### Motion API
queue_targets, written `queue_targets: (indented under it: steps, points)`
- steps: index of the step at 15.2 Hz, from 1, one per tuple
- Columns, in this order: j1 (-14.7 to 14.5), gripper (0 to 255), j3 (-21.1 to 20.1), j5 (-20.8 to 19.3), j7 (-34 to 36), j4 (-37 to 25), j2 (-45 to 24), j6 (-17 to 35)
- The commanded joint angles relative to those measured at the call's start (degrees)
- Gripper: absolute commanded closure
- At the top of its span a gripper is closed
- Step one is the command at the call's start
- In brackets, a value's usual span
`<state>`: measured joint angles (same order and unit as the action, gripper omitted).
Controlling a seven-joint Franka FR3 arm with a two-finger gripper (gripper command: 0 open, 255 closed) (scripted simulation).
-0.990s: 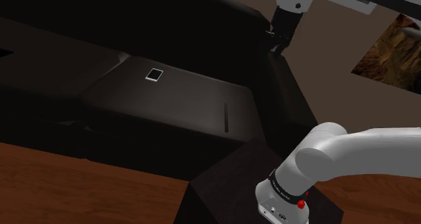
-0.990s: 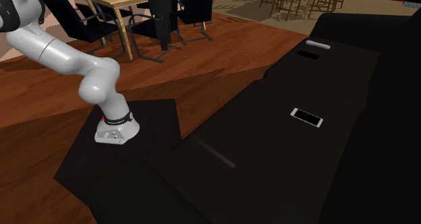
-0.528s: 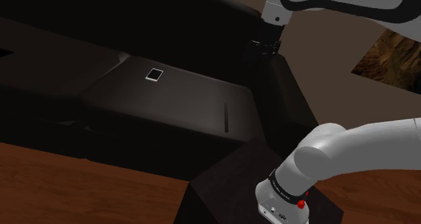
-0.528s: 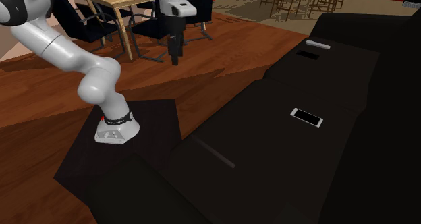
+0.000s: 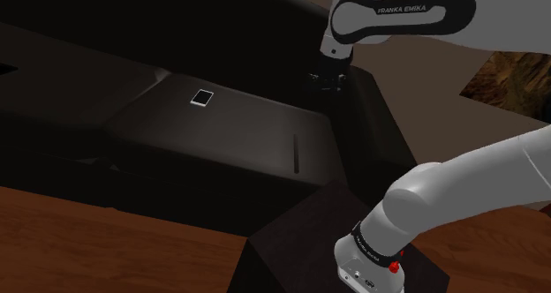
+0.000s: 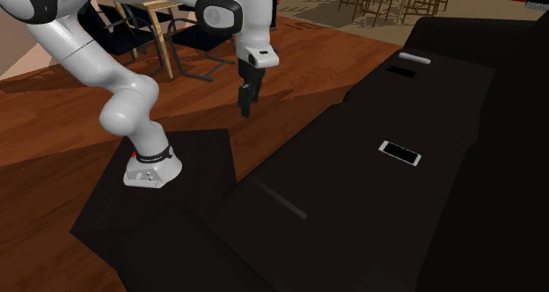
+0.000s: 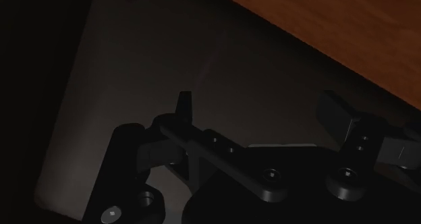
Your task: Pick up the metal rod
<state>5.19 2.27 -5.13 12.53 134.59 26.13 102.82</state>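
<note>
Currently a dark sofa (image 5: 221,132) (image 6: 339,149) is taking up most of the scene, sitting on a brown wood floor (image 6: 79,149). The white arm (image 5: 424,203) (image 6: 79,62) is rising from the dark box stand (image 5: 291,238) (image 6: 207,158) and bending over toward the sofa end nearest the stand.

The black gripper (image 5: 328,79) (image 6: 244,107) (image 7: 260,111) is pointing down and hanging in the air. Its fingers (image 7: 183,108) are standing spread apart in the wrist view and holding nothing.

A white-edged phone (image 5: 202,97) (image 6: 400,152) is lying flat on the seat, further along from the stand.

The thin dark rod (image 5: 294,153) (image 6: 280,199) is lying flat on the seat cushion closest to the stand. Its long axis is running front to back across the seat: nearly up-and-down in the shoulder view, and slanting from upper left to lower right in the second exterior view.

The gripper is well apart from the rod and not touching it. In the shoulder view it is sitting above and a bit right of the rod; in the second exterior view, above and left of it.
</note>
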Motion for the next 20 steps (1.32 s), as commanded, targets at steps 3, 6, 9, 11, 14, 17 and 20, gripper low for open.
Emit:
queue_targets:
  steps: [3,6,9,11,14,17,20]
  points:
    - [1.58,0,1.77,0.94,1.95,-0.18,-7.37,5.4]
    - [2.6,0,3.09,1.99,3.11,-0.89,-13.14,9.07]
    - [3.58,0,4.37,3.4,3.98,-2.04,-19.09,12.46]
    - [4.22,0,5.18,4.56,4.39,-3.04,-23.15,14.55]
    - [5.25,0,6.26,6.65,4.76,-4.89,-29.33,17.39]
    - [6.41,0,7.09,9.11,4.86,-7.13,-35.58,19.83]
    - [7.8,0,7.61,11.83,4.81,-9.76,-41.88,21.85]
